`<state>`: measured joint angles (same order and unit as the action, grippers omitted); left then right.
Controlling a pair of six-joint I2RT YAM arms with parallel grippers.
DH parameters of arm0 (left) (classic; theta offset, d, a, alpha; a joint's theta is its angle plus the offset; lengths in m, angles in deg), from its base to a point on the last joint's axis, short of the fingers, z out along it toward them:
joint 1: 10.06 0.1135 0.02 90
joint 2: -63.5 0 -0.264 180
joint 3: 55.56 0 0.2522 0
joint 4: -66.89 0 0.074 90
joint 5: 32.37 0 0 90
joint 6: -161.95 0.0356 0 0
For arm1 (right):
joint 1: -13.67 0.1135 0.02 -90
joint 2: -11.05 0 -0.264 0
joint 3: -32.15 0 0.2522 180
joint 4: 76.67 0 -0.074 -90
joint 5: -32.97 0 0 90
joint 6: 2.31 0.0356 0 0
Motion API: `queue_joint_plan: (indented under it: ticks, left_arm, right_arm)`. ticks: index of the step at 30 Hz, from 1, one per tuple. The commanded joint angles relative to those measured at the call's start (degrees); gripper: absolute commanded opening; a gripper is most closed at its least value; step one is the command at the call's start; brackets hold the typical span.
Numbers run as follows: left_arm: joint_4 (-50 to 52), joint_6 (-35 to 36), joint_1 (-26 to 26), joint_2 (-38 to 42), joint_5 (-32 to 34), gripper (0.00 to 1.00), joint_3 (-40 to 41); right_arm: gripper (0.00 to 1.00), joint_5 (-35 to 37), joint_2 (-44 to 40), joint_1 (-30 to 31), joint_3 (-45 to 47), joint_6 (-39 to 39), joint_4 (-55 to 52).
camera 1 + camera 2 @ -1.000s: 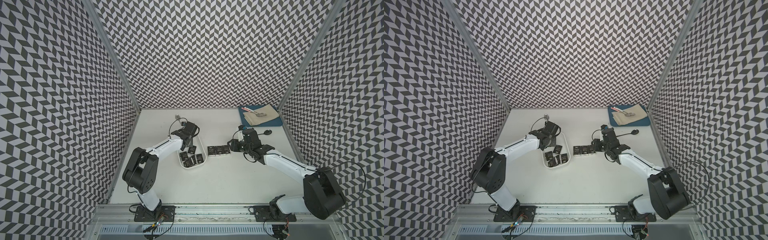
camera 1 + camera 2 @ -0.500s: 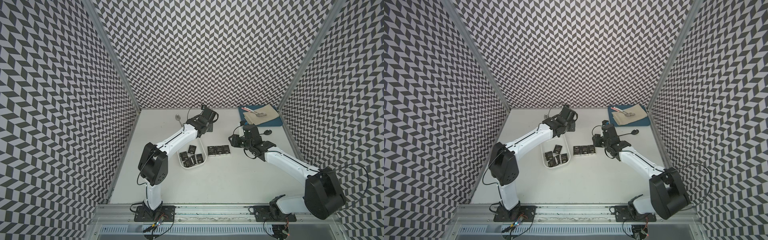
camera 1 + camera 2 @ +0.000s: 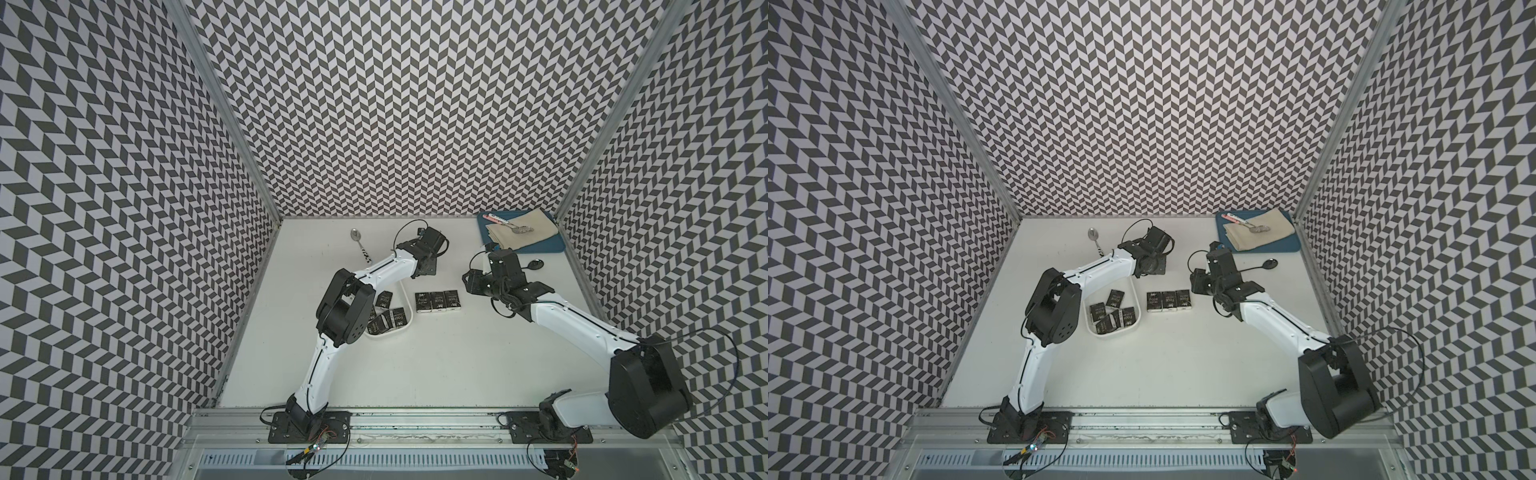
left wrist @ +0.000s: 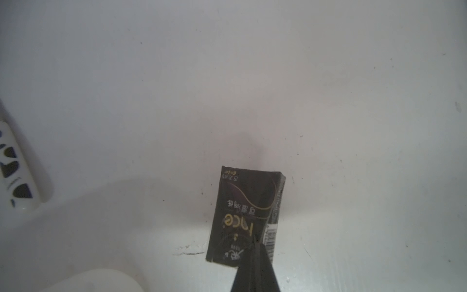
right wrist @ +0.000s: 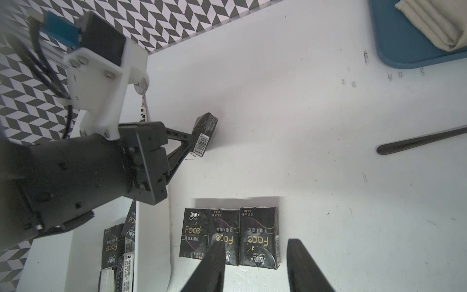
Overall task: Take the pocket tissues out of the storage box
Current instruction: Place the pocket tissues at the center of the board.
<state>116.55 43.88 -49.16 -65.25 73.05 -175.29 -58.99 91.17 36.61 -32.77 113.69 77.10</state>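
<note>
Holding a packet (image 5: 207, 124) clenched in our left pincer (image 5: 195, 142), we are judging it needs setting down just beneath.

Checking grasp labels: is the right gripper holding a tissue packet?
No, the right gripper has its jaws apart with nothing clamped; three packets lie flat on the table.

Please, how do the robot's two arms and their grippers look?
The left arm and right arm have white tube-like links, bulky black joints and thin black cables looping outside. The left gripper and right gripper are black, with two tapered fingers each.
</note>
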Motion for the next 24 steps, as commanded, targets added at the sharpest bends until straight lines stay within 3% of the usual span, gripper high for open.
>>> queue_joint_plan:
  ticks: [1, 6, 11, 15, 24]
  left_arm:
    - [-0.2, -0.9, -1.6, -1.1, -3.3, 0.05, -2.2]
    - [-0.3, -1.6, -2.0, -1.1, -7.3, 0.11, -3.7]
    - [-1.2, -1.2, -1.0, 3.6, -10.0, 0.25, -4.7]
    - [0.4, -0.8, 1.0, 7.9, -10.4, 0.27, -4.4]
    - [-5.9, -2.0, 4.9, 23.5, -10.5, 0.29, 16.3]
  right_arm:
    - [0.45, 0.7, 0.0, -1.2, 0.2, 0.0, 0.5]
    - [0.45, 0.5, 1.5, -1.9, -0.9, -0.5, 0.7]
    - [0.45, -2.2, 4.3, -1.9, -3.2, -0.7, 1.8]
    - [0.45, -5.4, 7.5, -1.9, -5.3, -0.4, 3.7]
    - [0.46, -10.6, 20.3, -1.1, -17.8, -7.0, 2.1]
